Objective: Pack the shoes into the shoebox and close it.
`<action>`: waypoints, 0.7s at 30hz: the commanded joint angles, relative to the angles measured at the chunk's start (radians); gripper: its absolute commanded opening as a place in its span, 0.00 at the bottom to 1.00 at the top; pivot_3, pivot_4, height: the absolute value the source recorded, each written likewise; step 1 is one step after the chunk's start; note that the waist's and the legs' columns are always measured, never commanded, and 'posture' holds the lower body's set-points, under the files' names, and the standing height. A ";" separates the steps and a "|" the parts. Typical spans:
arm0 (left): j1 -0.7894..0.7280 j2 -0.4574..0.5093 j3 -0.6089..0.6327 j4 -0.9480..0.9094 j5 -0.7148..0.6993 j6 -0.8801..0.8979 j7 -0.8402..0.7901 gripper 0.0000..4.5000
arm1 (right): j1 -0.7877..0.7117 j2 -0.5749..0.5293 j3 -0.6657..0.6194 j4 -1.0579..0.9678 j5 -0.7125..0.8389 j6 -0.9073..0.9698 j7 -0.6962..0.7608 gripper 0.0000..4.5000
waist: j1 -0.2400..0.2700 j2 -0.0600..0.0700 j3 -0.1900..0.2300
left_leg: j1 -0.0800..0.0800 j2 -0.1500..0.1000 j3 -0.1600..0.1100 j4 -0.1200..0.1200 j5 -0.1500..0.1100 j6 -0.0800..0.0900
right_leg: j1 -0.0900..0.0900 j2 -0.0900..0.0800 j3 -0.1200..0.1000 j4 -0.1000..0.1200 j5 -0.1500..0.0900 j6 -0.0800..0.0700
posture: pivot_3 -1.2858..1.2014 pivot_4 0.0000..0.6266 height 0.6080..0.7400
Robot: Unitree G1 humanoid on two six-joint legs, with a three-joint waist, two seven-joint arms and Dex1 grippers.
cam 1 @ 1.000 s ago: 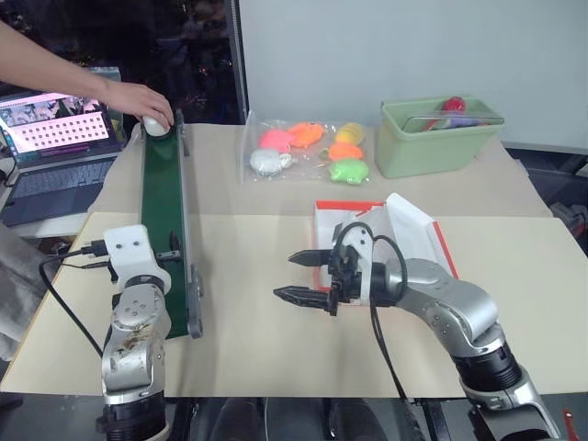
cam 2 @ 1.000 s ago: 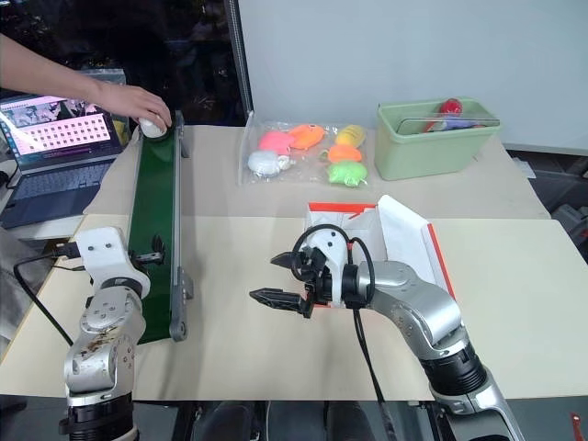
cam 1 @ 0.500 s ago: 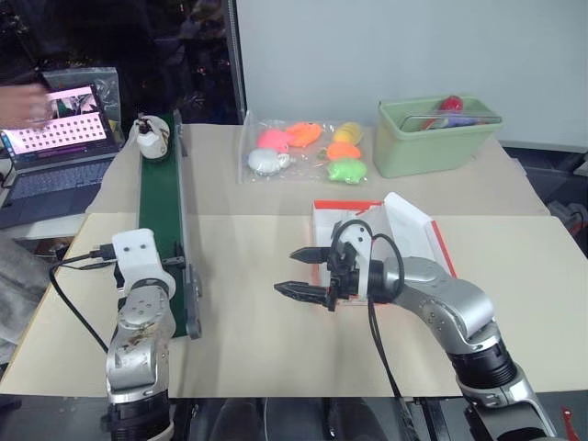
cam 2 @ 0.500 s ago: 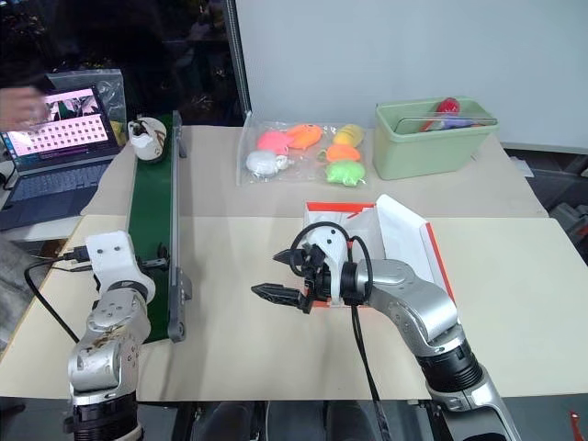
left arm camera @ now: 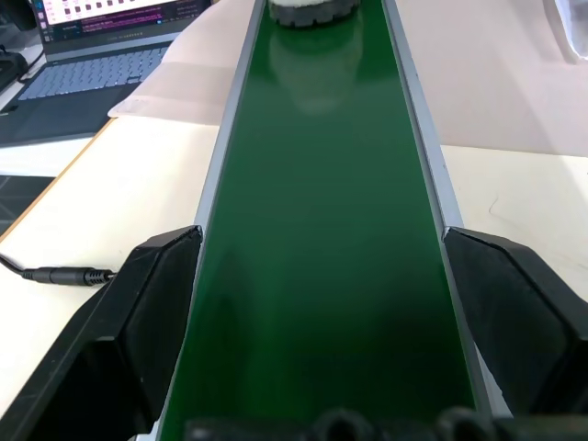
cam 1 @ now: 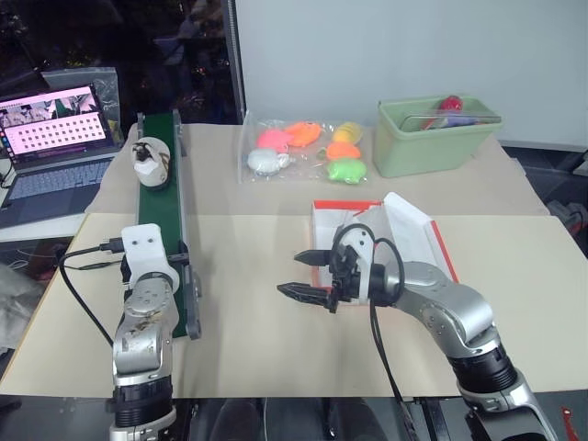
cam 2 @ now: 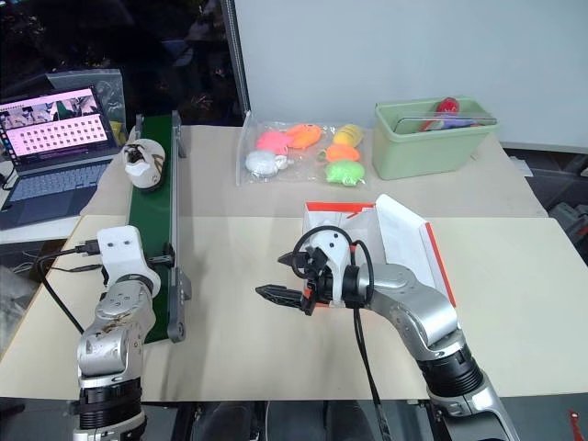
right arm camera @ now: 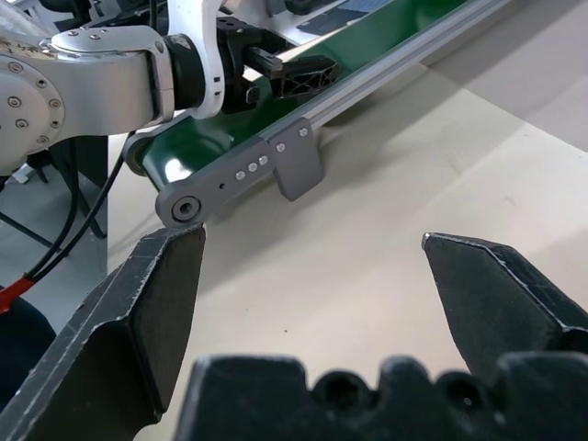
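One small white shoe (cam 1: 150,163) with dark laces lies on the far part of the green conveyor belt (cam 1: 167,230); its dark sole shows in the left wrist view (left arm camera: 312,9). The red-orange shoebox (cam 1: 350,205) stands open at mid table, white inside, with its lid (cam 1: 411,230) raised on the right. My left gripper (left arm camera: 322,237) is open, one finger on each side of the belt's near end. My right gripper (cam 1: 292,274) hangs open and empty over the table, just left of the box, pointing toward the belt.
A light-green bin (cam 1: 439,138) stands at the back right. Beside it lies a clear bag of bright soft toys (cam 1: 308,150). An open laptop (cam 1: 55,124) sits at the far left. A black cable (cam 1: 81,262) runs to my left wrist.
The person's hand let go of the shoe at the belt's far end and withdrew out of view. The shoe has travelled a little along the belt toward me. Both grippers stayed open.
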 commanded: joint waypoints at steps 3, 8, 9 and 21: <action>-0.025 0.006 0.007 -0.010 0.010 -0.027 -0.001 1.00 | -0.002 0.009 -0.027 -0.029 -0.001 -0.034 -0.005 0.99 | 0.000 0.000 0.000 | 0.000 0.000 0.000 0.000 0.000 0.000 | 0.000 0.000 0.000 0.000 0.000 0.000 | 0.52 0.24 0.92; -0.022 0.014 0.010 -0.012 0.017 -0.025 0.001 1.00 | 0.000 0.014 -0.026 -0.025 -0.004 -0.039 -0.008 0.99 | 0.000 0.000 0.000 | 0.000 0.000 0.000 0.000 0.000 0.000 | 0.000 0.000 0.000 0.000 0.000 0.000 | 0.52 0.24 0.92; -0.022 0.015 0.012 -0.011 0.019 -0.025 0.001 1.00 | -0.001 0.015 -0.025 -0.023 -0.005 -0.040 -0.008 0.99 | 0.000 0.000 0.000 | 0.000 0.000 0.000 0.000 0.000 0.000 | 0.000 0.000 0.000 0.000 0.000 0.000 | 0.52 0.24 0.92; -0.028 0.018 0.022 0.012 0.029 -0.040 0.017 1.00 | -0.013 0.020 -0.039 -0.010 -0.012 -0.053 -0.007 0.99 | 0.000 0.000 0.000 | 0.000 0.000 0.000 0.000 0.000 0.000 | 0.000 0.000 0.000 0.000 0.000 0.000 | 0.52 0.24 0.92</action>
